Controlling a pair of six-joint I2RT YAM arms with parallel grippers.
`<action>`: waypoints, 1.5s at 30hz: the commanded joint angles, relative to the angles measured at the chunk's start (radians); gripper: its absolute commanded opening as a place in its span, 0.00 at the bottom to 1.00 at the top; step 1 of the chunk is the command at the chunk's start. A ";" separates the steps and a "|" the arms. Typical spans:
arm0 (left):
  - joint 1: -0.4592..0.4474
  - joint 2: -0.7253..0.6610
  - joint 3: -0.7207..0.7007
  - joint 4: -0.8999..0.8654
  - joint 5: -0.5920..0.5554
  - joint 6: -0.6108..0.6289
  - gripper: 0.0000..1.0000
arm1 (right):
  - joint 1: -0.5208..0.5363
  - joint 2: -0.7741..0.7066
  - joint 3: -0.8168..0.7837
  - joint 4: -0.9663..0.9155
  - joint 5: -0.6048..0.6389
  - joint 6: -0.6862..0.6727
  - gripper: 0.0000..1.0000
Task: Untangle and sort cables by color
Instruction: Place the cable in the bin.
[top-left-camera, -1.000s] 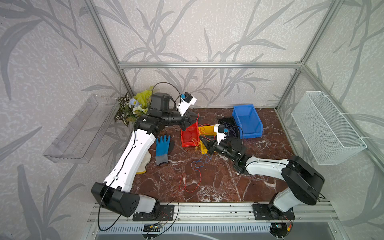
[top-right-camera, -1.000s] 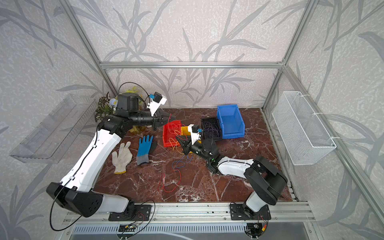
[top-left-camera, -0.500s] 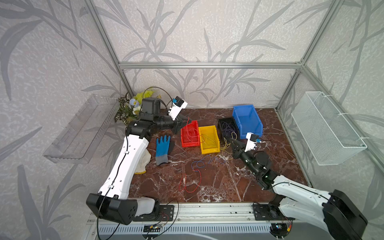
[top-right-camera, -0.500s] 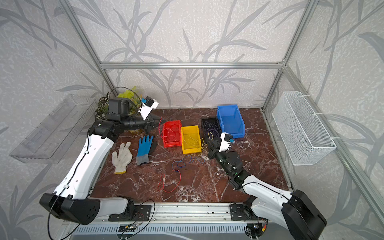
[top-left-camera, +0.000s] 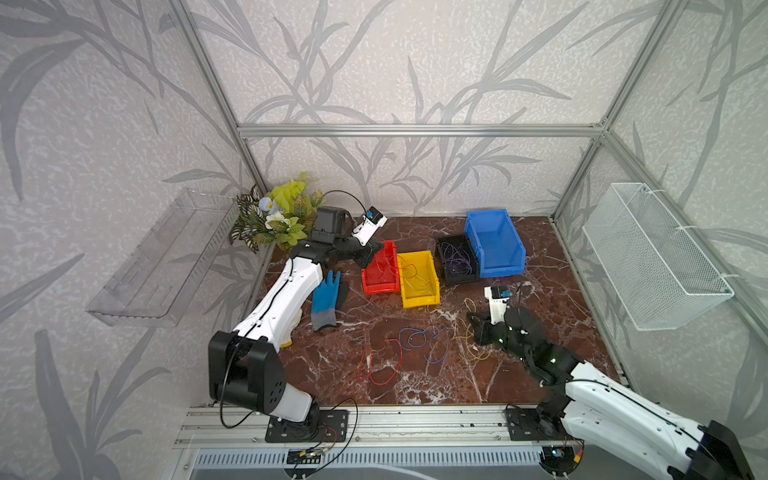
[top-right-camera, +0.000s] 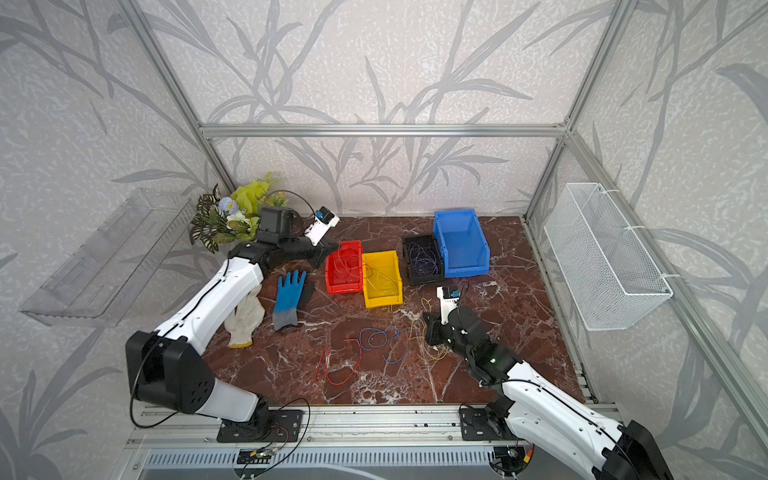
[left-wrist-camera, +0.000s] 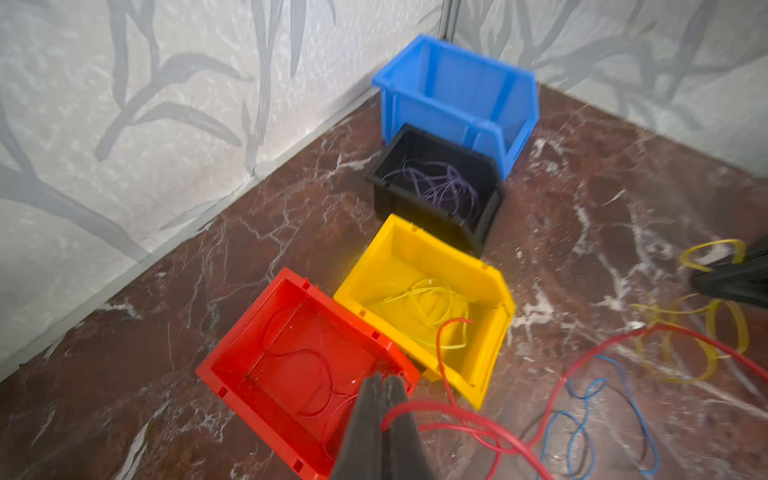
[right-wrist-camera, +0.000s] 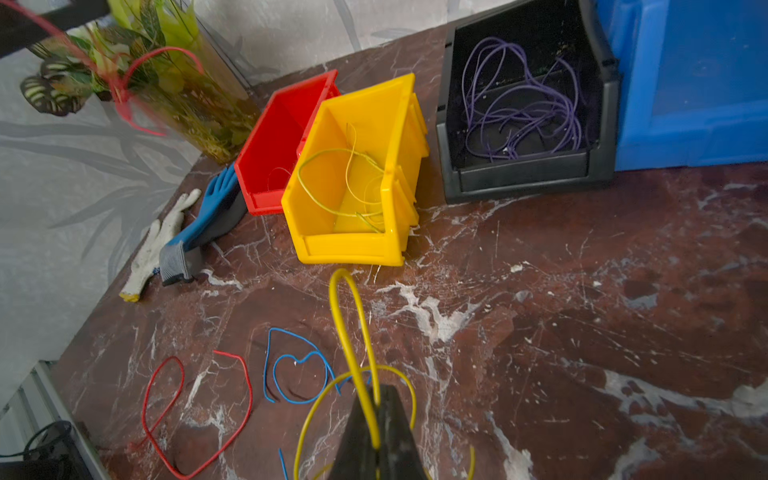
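Right pincer (right-wrist-camera: 377, 392) withdrawn, yellow cable (right-wrist-camera: 344, 332) pinched

Both top views look steeply down from high at the front, covering the whole counter (top-left-camera: 552, 316). Wrist views look low along left claw (left-wrist-camera: 381, 378) and right claw (right-wrist-camera: 376, 390); all share the yellow bin (left-wrist-camera: 415, 262).
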 joint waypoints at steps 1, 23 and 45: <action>-0.013 0.074 -0.001 0.105 -0.157 0.131 0.00 | 0.000 0.009 0.046 -0.046 -0.016 -0.016 0.00; 0.052 0.166 0.076 0.096 -0.313 0.342 0.00 | 0.000 -0.020 0.090 -0.155 0.014 -0.025 0.00; -0.065 0.490 0.227 0.154 -0.523 0.363 0.00 | 0.000 0.056 0.119 -0.161 -0.006 0.006 0.01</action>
